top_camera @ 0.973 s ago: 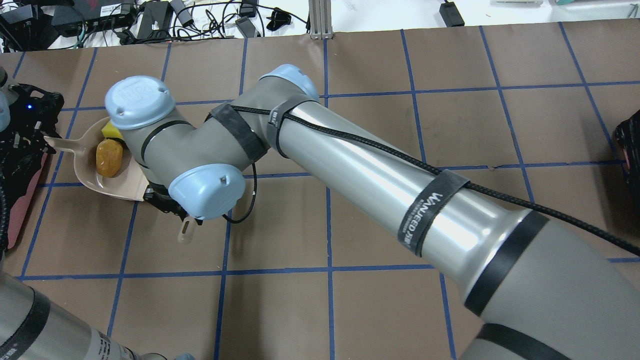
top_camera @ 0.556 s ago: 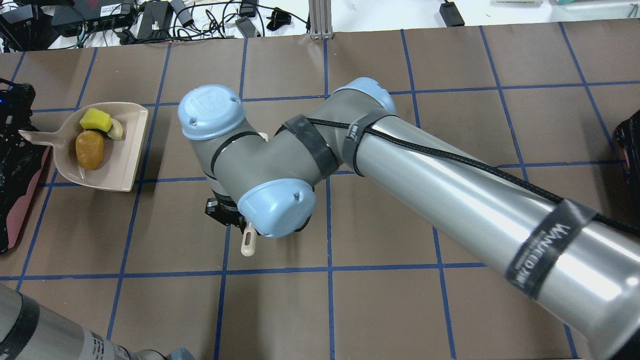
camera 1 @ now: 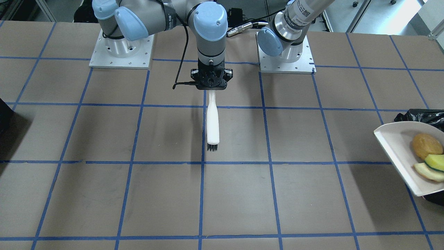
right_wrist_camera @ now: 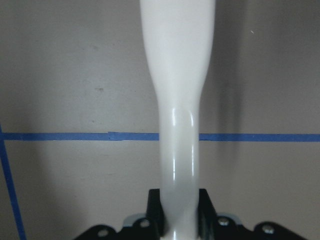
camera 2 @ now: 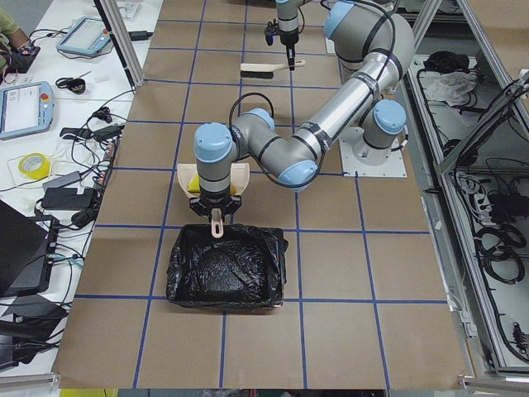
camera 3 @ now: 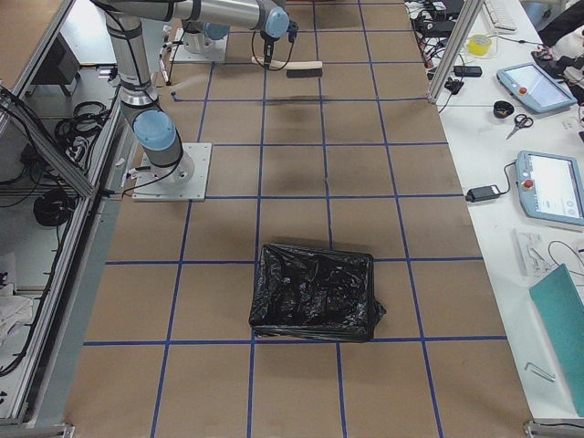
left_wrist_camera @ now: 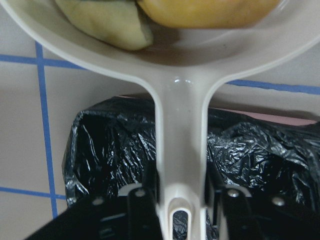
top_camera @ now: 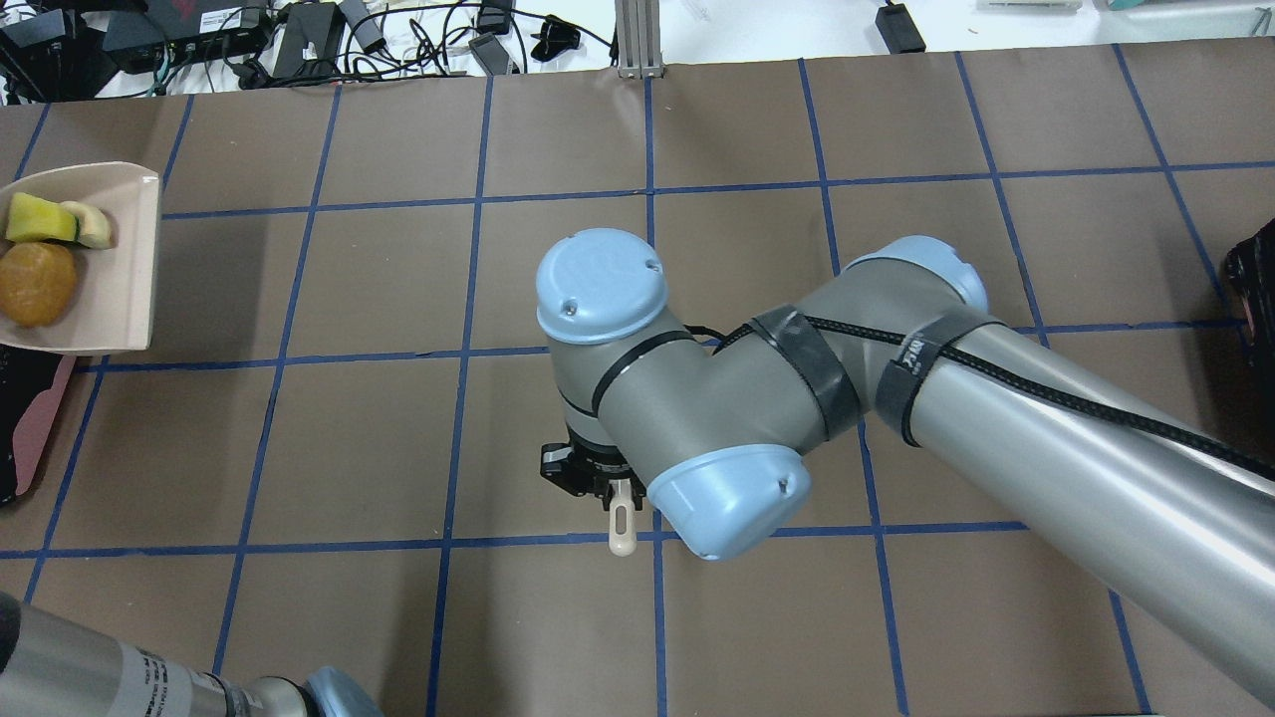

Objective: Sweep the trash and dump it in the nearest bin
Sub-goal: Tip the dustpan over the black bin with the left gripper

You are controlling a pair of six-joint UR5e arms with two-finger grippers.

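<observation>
The trash, an orange-brown lump (top_camera: 37, 284), a yellow sponge wedge (top_camera: 38, 218) and a pale cream piece (top_camera: 92, 225), lies in a beige dustpan (top_camera: 115, 279). My left gripper (left_wrist_camera: 181, 200) is shut on the dustpan's handle (left_wrist_camera: 180, 145) and holds the pan beside the bin (camera 2: 227, 265), the handle over its black-bagged rim (left_wrist_camera: 260, 160). The front view shows the lump (camera 1: 427, 146) and the pan (camera 1: 395, 146) at the right edge. Near the table's middle, my right gripper (camera 1: 211, 83) is shut on a white brush (camera 1: 212, 121), bristles pointing away from the robot.
A second black-bagged bin (camera 3: 315, 292) stands on the table's right side, its edge visible in the overhead view (top_camera: 1257, 299). Cables and power bricks (top_camera: 299, 40) lie past the far table edge. Brown paper with blue tape lines (camera 1: 270, 162) covers the table.
The right arm has carried the brush from beside the dustpan to the table's middle. The dustpan with the trash has shifted left, toward the bin.
</observation>
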